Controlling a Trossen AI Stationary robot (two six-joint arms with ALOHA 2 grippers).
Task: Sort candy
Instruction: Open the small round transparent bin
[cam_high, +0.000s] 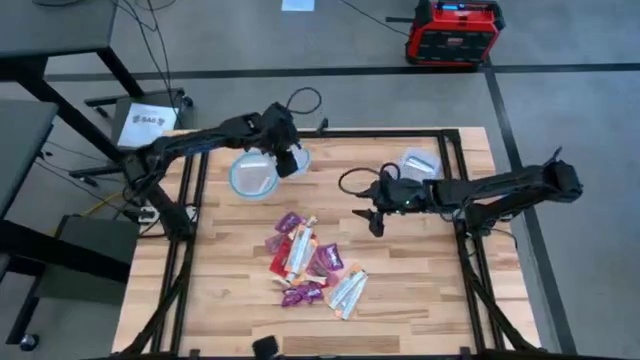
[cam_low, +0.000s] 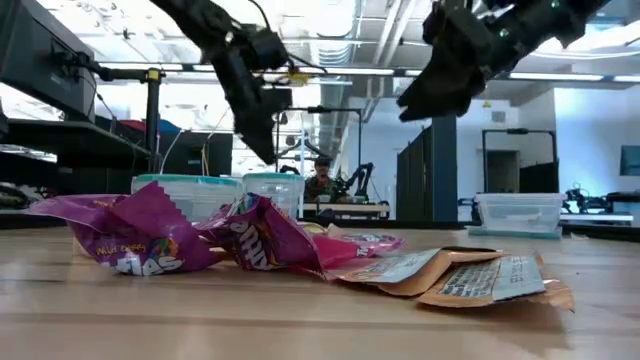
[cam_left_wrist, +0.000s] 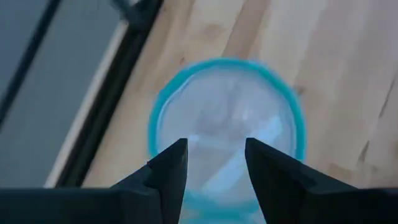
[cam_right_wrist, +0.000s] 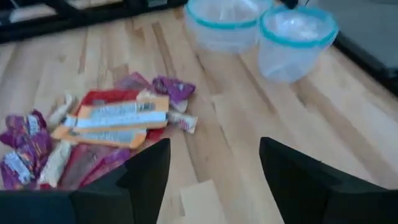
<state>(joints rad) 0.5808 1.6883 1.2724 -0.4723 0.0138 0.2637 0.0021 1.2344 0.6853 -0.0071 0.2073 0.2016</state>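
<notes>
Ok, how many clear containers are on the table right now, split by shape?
round blue-rimmed tubs: 2
square tub: 1
Total: 3

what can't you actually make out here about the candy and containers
- Candy pile, high view: pieces overlap and are too small for an exact count.
- Round container, left wrist view: blurred; contents unclear, near rim behind the open left gripper.
- Square container, high view: partly covered by the right arm.
</notes>
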